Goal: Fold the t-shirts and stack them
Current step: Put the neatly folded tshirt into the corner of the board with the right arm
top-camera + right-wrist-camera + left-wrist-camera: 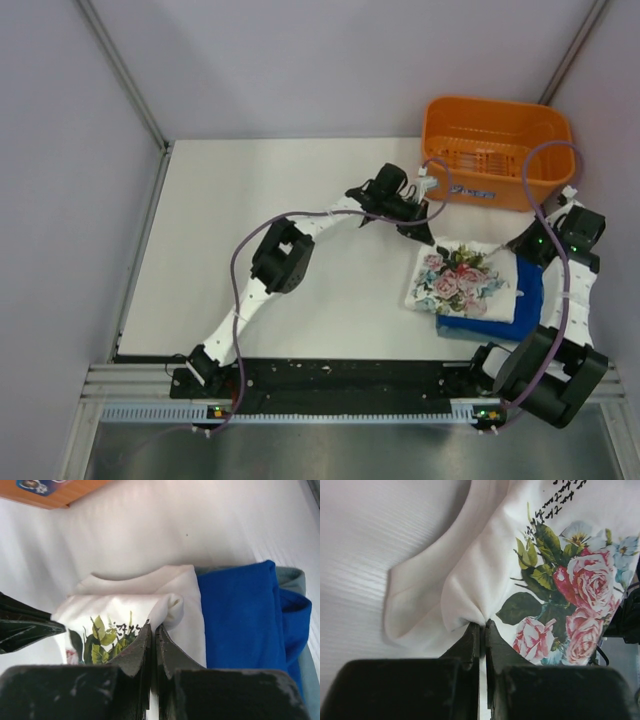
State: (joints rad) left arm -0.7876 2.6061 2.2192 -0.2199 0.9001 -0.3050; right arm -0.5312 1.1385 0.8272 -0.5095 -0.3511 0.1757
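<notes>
Grips with the left gripper (482, 630) a bunched bit of the white shirt (485, 565) beside its rose print, jaws squeezed tight on the cloth. Grips with the right gripper (152, 630) the same shirt at its other far corner, likewise squeezed on a small fold. Holds in this way the white shirt print-up on top of the blue shirt (240, 615), on the right part of the table (250, 220), just in front of the basket (495, 150); overhangs the blue to the left and leaves blue showing at the right and near sides. Seems to be the laying of white onto blue. To do it well: move both pinches together and level, shift the white a little rightward to cover the blue squarely, lower until the cloth goes slack, then open without dragging the corners.
</notes>
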